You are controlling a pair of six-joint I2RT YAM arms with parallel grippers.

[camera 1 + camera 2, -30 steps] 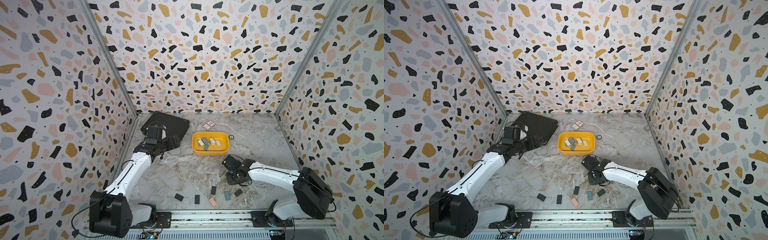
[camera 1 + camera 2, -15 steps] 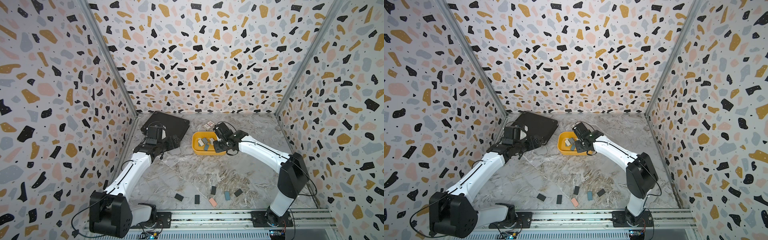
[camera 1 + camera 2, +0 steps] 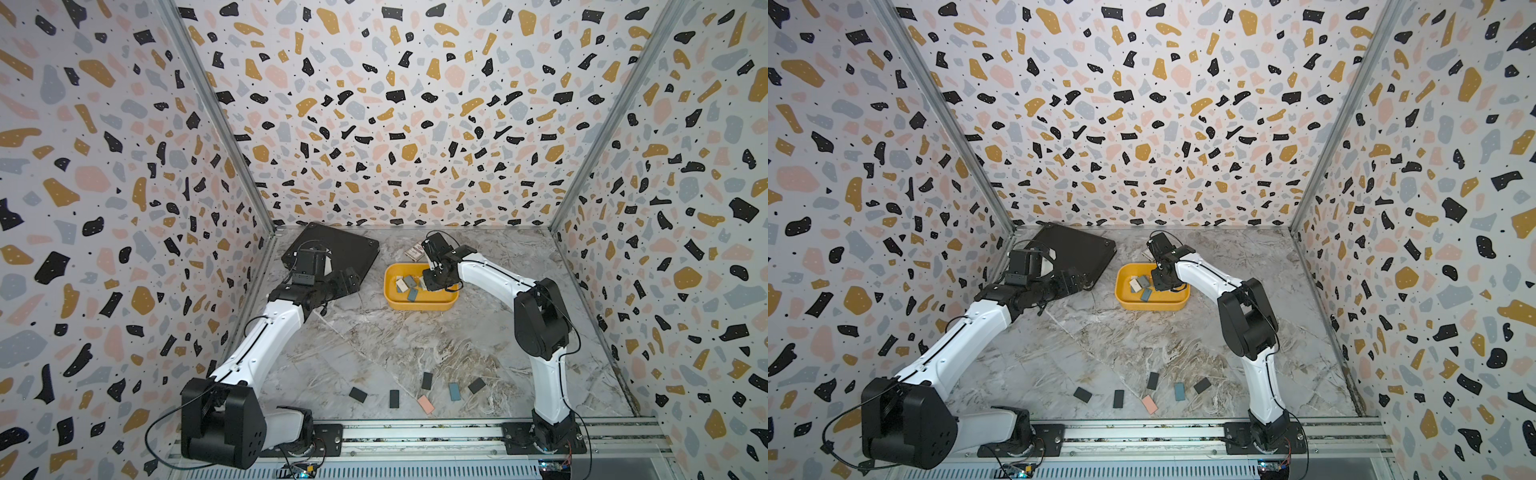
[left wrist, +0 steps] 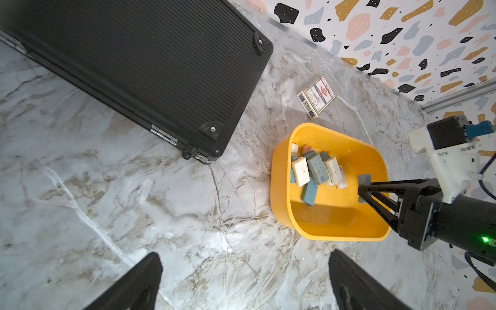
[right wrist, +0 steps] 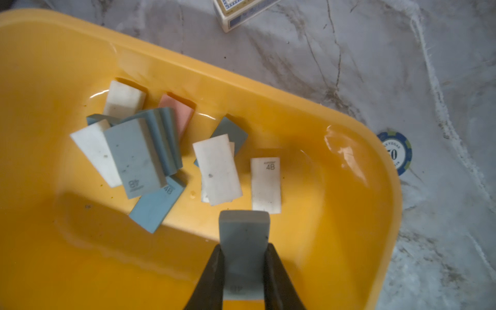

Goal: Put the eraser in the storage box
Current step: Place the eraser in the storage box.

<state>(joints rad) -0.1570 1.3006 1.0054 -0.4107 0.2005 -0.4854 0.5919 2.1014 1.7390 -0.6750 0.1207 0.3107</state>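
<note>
Hold: right gripper [image 5: 244, 251] clamps grey eraser [image 5: 243, 233] edgewise over storage box [image 5: 268, 99], near tabletop [image 5: 349, 53] far edge, poised for release beside stored erasers [image 5: 217, 171] | Idle: left gripper [image 4: 247, 284] spread wide, empty, parked clear.

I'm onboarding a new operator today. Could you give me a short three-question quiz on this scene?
1. True or false: the right pincer is shut on a grey rectangular rubber eraser over the shallow yellow plastic tray.
2. How many small flat erasers lie on the grey marble tabletop near the arm bases? A) three B) six C) nine
3. Fill in: the left pincer stands ____, holding nothing.
Key: 1 true; 2 B; 3 open.
</note>
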